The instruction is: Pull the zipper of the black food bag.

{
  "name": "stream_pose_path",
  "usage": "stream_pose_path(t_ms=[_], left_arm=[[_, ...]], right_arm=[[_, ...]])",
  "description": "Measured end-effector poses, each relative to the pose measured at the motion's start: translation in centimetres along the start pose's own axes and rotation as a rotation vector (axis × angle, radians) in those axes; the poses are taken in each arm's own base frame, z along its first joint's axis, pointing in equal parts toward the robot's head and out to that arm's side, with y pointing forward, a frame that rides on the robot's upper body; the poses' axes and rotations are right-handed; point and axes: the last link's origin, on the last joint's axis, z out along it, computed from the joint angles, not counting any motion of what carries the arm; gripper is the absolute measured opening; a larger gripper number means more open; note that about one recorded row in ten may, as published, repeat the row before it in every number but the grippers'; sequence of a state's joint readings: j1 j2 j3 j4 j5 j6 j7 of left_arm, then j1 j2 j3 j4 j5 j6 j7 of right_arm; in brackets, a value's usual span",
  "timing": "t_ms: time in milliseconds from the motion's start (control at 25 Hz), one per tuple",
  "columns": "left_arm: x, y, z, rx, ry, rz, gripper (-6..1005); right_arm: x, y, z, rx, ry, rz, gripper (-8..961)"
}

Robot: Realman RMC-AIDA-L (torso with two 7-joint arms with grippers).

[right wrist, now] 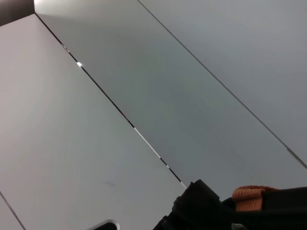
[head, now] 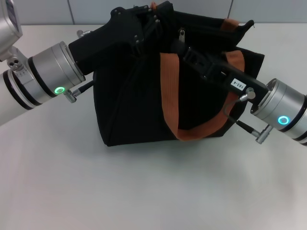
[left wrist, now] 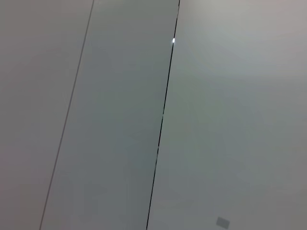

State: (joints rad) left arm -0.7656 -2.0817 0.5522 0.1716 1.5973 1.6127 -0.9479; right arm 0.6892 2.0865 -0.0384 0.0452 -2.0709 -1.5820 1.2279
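Observation:
The black food bag (head: 129, 110) stands upright in the middle of the white table, with an orange-brown strap (head: 169, 91) hanging down its front. The small silver zipper pull (head: 182, 34) stands up at the bag's top edge. My left gripper (head: 152, 21) reaches in from the left and sits at the bag's top rear edge, black against black fabric. My right gripper (head: 178, 47) reaches in from the right, its tip just below the zipper pull. The right wrist view shows only a corner of the bag (right wrist: 201, 206) and a bit of strap (right wrist: 249, 197).
The white table (head: 144, 191) stretches in front of and beside the bag. A grey panelled wall (head: 48, 12) runs behind it. The left wrist view shows only wall panels (left wrist: 120, 120).

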Motion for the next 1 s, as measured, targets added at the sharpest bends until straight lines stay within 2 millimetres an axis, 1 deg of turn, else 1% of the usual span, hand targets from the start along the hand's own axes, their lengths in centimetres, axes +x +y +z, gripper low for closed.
stream_pose_path(t_ms=[200,280,1000], left_arm=[[-0.1,0.1,-0.2,0.002,0.001,-0.003,85],[-0.1,0.1,-0.2,0.003,0.001,-0.004,86],[-0.1,0.1,-0.5,0.011,0.011,-0.007,97]], right_arm=[[0.2,0.0,-0.3,0.008,-0.003,0.008,138],[0.3,-0.1,-0.5,0.016,-0.010,0.011,-2],[-0.2,-1.9,-4.9,0.203,-0.165,0.050,0]])
